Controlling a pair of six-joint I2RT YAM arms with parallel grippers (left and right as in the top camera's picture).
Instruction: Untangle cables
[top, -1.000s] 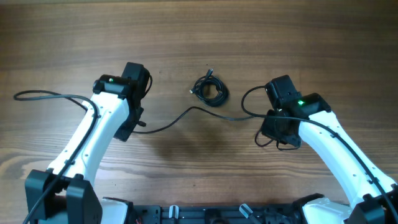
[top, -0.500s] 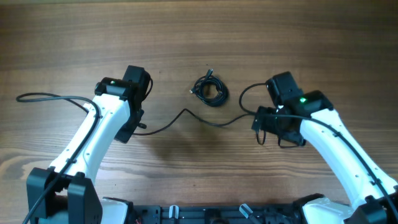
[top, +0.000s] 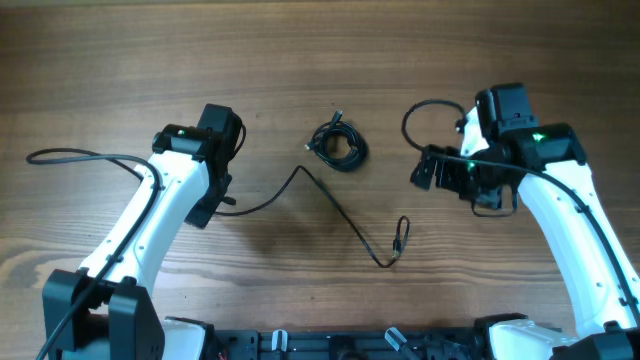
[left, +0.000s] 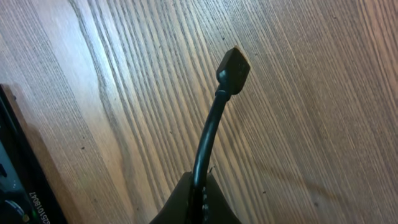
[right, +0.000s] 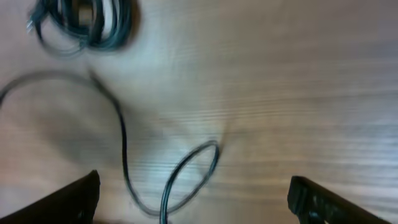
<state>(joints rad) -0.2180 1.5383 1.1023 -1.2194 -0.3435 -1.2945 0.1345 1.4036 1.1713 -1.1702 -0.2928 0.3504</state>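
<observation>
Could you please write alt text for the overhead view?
The left gripper holds one end of a long black cable that trails across the wooden table to a loose far end. A coiled cable lies apart beyond it, and the right gripper hangs open, empty.

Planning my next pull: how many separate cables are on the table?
2. One long cable runs from the left gripper across the middle, its far end lying free. One coiled bundle sits beyond it; it may hide more than one cord.

A robotics lab bench: two white robot arms (top: 150, 215) mounted at a wood-grain table (top: 300, 60).
</observation>
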